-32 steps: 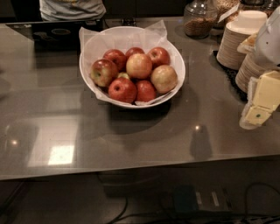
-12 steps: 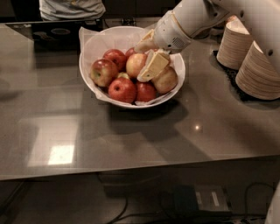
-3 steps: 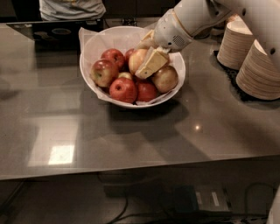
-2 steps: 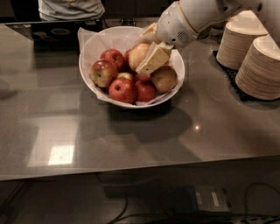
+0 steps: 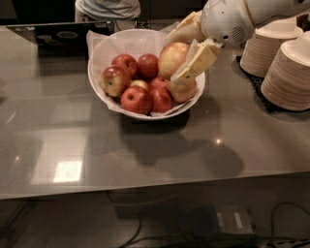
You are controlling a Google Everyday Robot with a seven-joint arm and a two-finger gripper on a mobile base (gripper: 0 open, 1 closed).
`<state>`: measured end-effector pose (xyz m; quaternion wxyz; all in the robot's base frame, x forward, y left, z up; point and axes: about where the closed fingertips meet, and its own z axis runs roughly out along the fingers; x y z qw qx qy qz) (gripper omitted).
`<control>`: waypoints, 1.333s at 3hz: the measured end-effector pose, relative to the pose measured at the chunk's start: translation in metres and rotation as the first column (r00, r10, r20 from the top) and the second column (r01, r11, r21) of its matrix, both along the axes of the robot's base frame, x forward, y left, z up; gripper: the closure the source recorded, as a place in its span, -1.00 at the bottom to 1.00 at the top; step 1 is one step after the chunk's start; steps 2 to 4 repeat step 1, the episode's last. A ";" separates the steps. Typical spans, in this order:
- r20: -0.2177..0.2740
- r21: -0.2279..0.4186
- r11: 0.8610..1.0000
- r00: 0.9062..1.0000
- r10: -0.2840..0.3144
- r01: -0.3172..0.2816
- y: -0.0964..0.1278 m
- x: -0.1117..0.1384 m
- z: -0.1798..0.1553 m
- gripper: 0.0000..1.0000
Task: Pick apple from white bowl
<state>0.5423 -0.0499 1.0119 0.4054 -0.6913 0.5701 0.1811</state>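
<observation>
The white bowl (image 5: 104,92), lined with crinkled white paper, stands on the grey counter and holds several red apples. My gripper (image 5: 180,52) reaches in from the upper right and is shut on the large pale yellow-orange apple (image 5: 170,58). It holds the apple lifted just above the other fruit at the bowl's right side. One cream finger (image 5: 196,63) lies across the apple's right side; the other is behind the apple. A duller tan-yellow apple (image 5: 184,91) sits under the gripper at the bowl's right rim.
Two tall stacks of beige paper plates (image 5: 286,72) stand at the right on a black mat. A person in a light shirt (image 5: 107,7) is behind the counter's far edge, next to a dark tray (image 5: 63,36). The counter's front edge (image 5: 145,186) runs across below.
My gripper has risen up and a little to the right with the pale apple in it, lifting it off the pile. The other apples have stayed in the bowl.
</observation>
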 end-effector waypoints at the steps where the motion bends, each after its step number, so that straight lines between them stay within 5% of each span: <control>1: 0.000 0.000 1.000 1.000 0.000 0.000 0.000 0.000 0.000 1.00; 4: 0.000 0.000 1.000 1.000 0.000 0.000 0.000 0.000 0.000 1.00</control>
